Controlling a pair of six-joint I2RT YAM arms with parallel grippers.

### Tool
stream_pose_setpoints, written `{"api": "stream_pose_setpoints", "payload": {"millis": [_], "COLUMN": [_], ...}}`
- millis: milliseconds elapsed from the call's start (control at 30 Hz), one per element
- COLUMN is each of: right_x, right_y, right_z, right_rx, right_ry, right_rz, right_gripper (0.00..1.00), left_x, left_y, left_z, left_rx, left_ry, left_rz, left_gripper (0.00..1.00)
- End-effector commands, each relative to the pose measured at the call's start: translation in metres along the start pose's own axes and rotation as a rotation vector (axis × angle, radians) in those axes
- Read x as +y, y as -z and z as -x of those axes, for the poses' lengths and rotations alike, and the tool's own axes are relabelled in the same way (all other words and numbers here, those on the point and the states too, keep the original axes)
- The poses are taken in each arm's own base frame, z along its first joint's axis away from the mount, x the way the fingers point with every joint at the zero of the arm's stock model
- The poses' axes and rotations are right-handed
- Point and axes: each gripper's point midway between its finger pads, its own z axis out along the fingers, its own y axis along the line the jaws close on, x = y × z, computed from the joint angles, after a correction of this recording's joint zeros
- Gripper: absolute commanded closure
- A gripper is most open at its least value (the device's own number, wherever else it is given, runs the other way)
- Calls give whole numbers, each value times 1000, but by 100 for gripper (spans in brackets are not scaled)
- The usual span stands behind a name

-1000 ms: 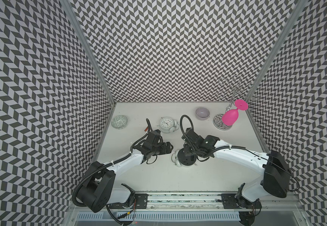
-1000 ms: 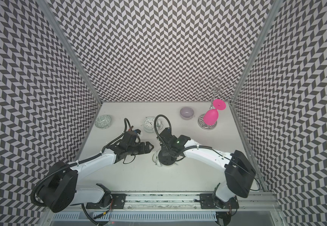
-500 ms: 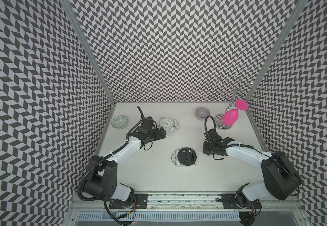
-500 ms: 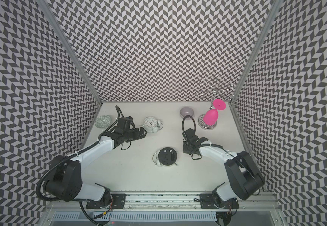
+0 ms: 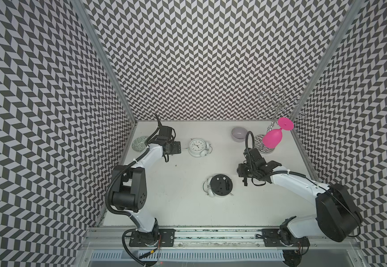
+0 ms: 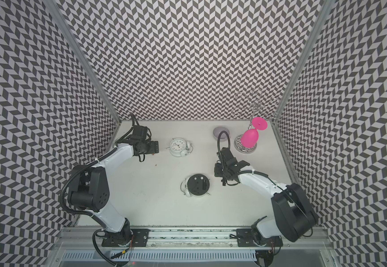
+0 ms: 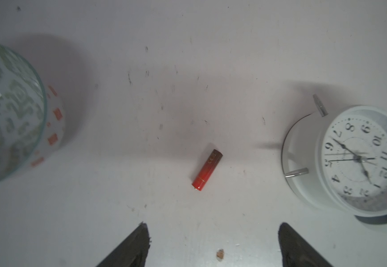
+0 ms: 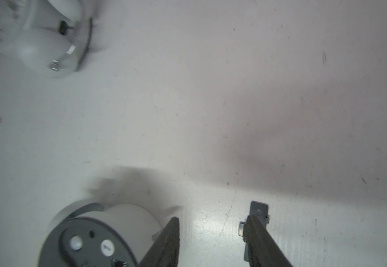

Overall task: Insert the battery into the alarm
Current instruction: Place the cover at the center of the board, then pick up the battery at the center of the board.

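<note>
The red battery [image 7: 207, 170] lies on the white table between a patterned bowl and a face-up white clock [image 7: 350, 161]. My left gripper [image 7: 213, 227] hovers just short of it, open and empty; in both top views this gripper [image 5: 176, 148] hides the battery. The alarm [image 5: 220, 185] lies face down mid-table with its black back up. To its right my right gripper [image 5: 242, 173] points down at the table. Its jaws stand apart with nothing between them [image 8: 213, 231]. A small grey battery cover [image 8: 258, 212] rests on the table below one finger.
The green-patterned bowl [image 5: 139, 143] sits at the back left beside the left arm. A lilac bowl [image 5: 238, 134] and a wire rack [image 5: 260, 143] holding a pink glass [image 5: 272, 138] stand at the back right. Patterned walls close in three sides.
My right gripper left the face-down alarm, swung right and opened beside the cover. My left arm drew back from mid-table toward the white clock and the bowl.
</note>
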Motion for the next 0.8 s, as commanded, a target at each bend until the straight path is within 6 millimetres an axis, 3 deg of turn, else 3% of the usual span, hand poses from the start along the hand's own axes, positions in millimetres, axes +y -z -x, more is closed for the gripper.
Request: {"api": "stream_pose_setpoints", "payload": {"millis": [0,133,300,767], "right_x": [28,34,31,25], "right_y": [21,30,31,26], "right_z": [29,39,41,42], "right_rx": [-102,-136,-146,-146], "right_ry": [33,60,74,64], "right_rz": [133,156,138,120], "right_gripper": [52,52,52,52], "left_x": [17,14,16,15], "left_y": [-16,-43,-66,-91], "left_z": [9,6,9,-19], "left_rx": [37,104,145,256], "left_ry": [-198,-339,-391,-337], "left_rz": [112,111,130,-10], "left_gripper": [14,20,27,39]}}
